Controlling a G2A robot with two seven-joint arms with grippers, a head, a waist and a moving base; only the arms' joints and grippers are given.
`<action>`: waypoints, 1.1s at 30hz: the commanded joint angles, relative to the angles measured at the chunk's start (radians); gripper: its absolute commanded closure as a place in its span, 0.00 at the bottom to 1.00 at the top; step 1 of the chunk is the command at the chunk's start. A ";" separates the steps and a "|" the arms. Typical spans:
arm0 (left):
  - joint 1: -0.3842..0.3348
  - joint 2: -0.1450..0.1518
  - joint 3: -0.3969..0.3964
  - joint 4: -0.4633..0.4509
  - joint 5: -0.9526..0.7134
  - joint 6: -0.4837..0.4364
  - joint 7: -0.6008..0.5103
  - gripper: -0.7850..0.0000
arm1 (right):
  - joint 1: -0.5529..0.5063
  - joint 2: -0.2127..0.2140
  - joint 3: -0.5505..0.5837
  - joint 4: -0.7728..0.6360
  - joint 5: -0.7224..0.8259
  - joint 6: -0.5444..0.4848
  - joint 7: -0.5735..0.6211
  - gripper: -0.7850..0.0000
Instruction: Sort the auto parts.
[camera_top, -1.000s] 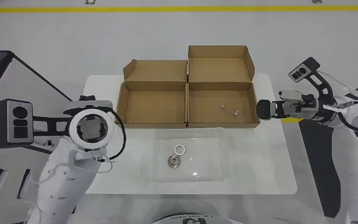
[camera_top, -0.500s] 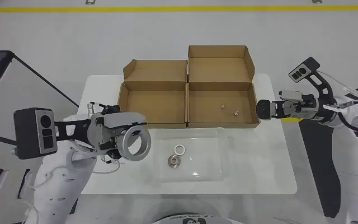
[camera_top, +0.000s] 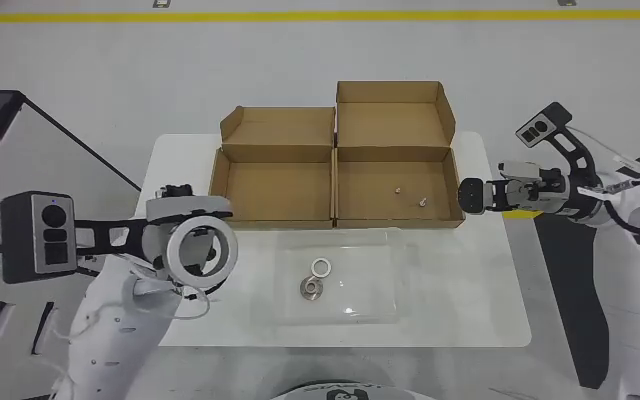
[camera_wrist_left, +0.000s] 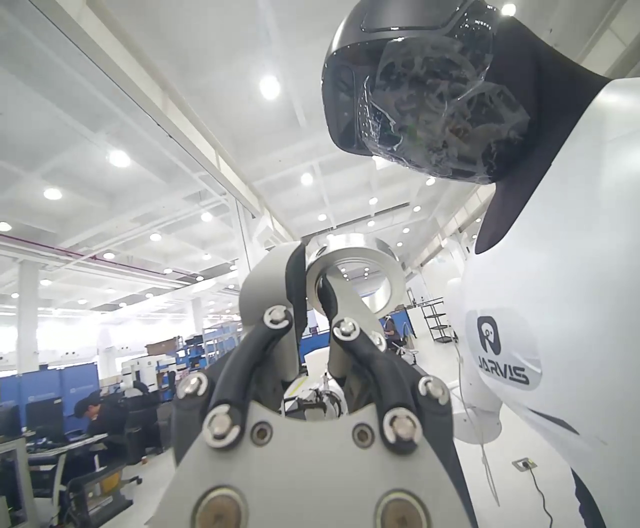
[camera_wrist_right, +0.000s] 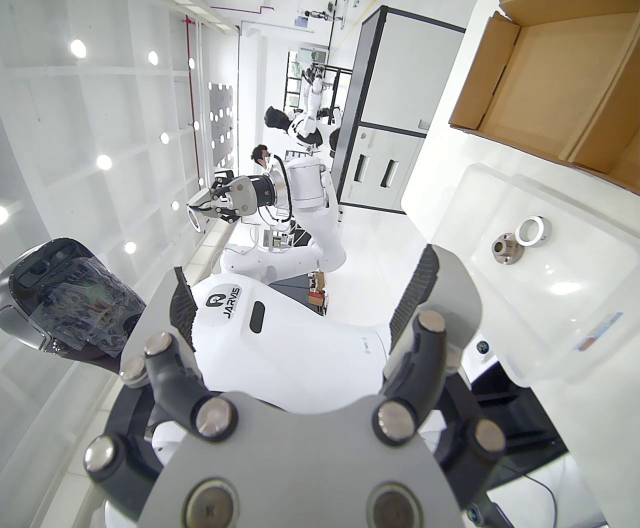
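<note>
My left gripper (camera_wrist_left: 312, 292) is shut on the wall of a large metal ring (camera_wrist_left: 350, 250), one finger inside it and one outside. It holds that ring (camera_top: 229, 250) high above the table's left side, left of the clear tray (camera_top: 390, 300). In the tray lie a small white ring (camera_top: 322, 267) and a flanged metal hub (camera_top: 311, 288). My right gripper (camera_wrist_right: 305, 280) stands open and empty beside the right cardboard box (camera_top: 395, 212); it (camera_top: 468, 194) is high above that box's right wall.
Two open cardboard boxes sit side by side at the back. The left box (camera_top: 270, 190) looks bare inside; the right one holds two tiny parts (camera_top: 422, 200). White table (camera_top: 480, 300) surface lies to the right of the tray.
My left arm swung the large ring right toward the tray, then back a little to the left. The right arm has kept still.
</note>
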 joint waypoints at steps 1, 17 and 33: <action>0.000 0.000 0.000 0.000 0.000 0.000 0.000 1.00 | 0.000 0.000 0.000 0.000 0.000 0.000 0.000 0.00; 0.000 0.000 0.000 0.000 0.000 0.000 0.000 1.00 | 0.000 0.000 0.000 0.000 0.000 0.000 0.000 0.00; -0.060 -0.010 0.039 0.012 -0.041 0.133 -0.189 1.00 | 0.000 0.000 0.000 0.000 0.000 0.000 0.000 0.00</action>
